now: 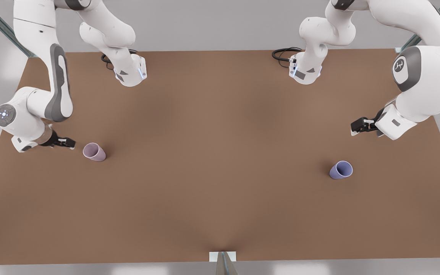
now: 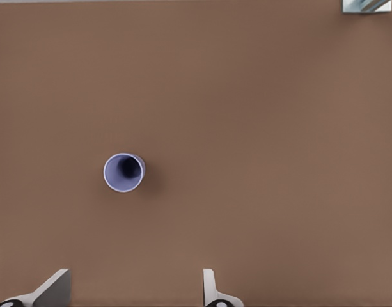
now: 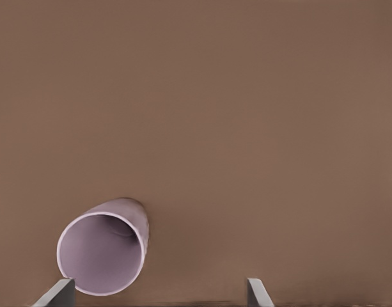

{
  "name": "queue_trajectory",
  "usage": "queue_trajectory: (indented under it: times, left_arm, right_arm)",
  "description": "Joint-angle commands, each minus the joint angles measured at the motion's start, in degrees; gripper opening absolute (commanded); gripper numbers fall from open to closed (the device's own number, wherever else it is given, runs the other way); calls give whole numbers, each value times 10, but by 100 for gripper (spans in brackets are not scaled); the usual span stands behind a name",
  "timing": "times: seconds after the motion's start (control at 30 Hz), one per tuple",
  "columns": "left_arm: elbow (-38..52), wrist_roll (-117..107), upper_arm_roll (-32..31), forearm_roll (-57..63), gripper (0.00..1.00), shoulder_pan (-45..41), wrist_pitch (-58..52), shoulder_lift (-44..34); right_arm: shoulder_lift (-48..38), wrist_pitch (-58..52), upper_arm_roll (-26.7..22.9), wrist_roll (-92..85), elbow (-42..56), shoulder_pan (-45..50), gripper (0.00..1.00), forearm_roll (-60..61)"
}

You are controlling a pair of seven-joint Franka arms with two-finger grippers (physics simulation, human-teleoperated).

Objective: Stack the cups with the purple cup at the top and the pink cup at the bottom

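The pink cup [image 1: 94, 152] stands upright on the brown table [image 1: 220, 160] toward the front view's left. My right gripper [image 1: 71, 143] is open just beside it, on its left in the front view, well above the table. In the right wrist view the pink cup [image 3: 103, 252] sits close to one of the fingertips [image 3: 58, 294] of the right gripper [image 3: 158, 295]. The purple cup [image 1: 341, 170] stands upright toward the front view's right. My left gripper [image 1: 359, 126] hovers open above and behind it. Through the left wrist view, the purple cup [image 2: 124, 172] lies well ahead of the left gripper [image 2: 133, 294].
Both arm bases [image 1: 130, 72] [image 1: 306, 70] with black cables stand at the table's far edge. A small metal bracket [image 1: 223, 256] sits at the middle of the near edge. A wide bare stretch of table separates the two cups.
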Motion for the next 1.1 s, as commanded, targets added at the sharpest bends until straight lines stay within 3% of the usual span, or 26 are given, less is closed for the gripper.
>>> queue_trajectory:
  times: [0.0,0.23,1.07]
  left_arm:
    - [0,1,0,0,100,-1,-5,-1]
    - [0,1,0,0,100,0,-8,-1]
    - [4,-8,0,8,100,0,-19,-7]
  right_arm:
    - [2,52,-1,-83,-17,10,100,18]
    - [28,105,-1,-94,-50,9,100,30]
    - [95,115,-1,-94,-66,15,100,53]
